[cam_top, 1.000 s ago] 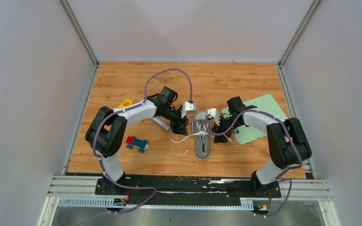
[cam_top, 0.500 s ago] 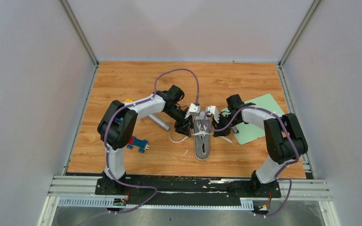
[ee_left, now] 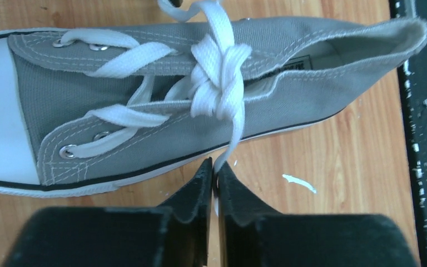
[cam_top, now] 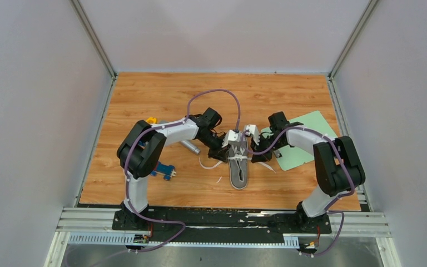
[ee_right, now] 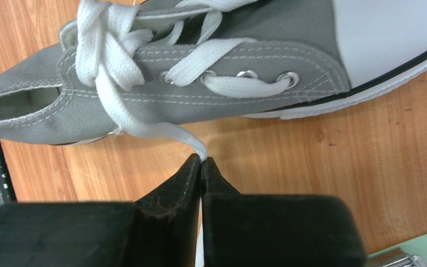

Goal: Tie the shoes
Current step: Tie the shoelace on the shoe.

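Observation:
The grey canvas shoe (cam_top: 238, 167) lies in the middle of the wooden table, its white toe cap pointing away from the arms. Its white laces are crossed in a knot (ee_left: 218, 72) over the tongue. My left gripper (cam_top: 226, 146) sits against the shoe's left side. In the left wrist view this gripper (ee_left: 216, 169) is shut on the lace end that hangs down from the knot. My right gripper (cam_top: 254, 151) is at the shoe's right side. In the right wrist view that gripper (ee_right: 201, 162) is shut on the other lace end (ee_right: 144, 130).
A green mat (cam_top: 303, 139) lies to the right, under the right arm. A grey cylinder (cam_top: 189, 147), a blue and red toy car (cam_top: 162, 170) and a yellow object (cam_top: 151, 120) lie to the left. A white scrap (cam_top: 218, 179) is near the shoe's heel.
My left gripper moved right to the shoe's side and closed on the left lace end. My right gripper closed on the right lace end and stayed near its place.

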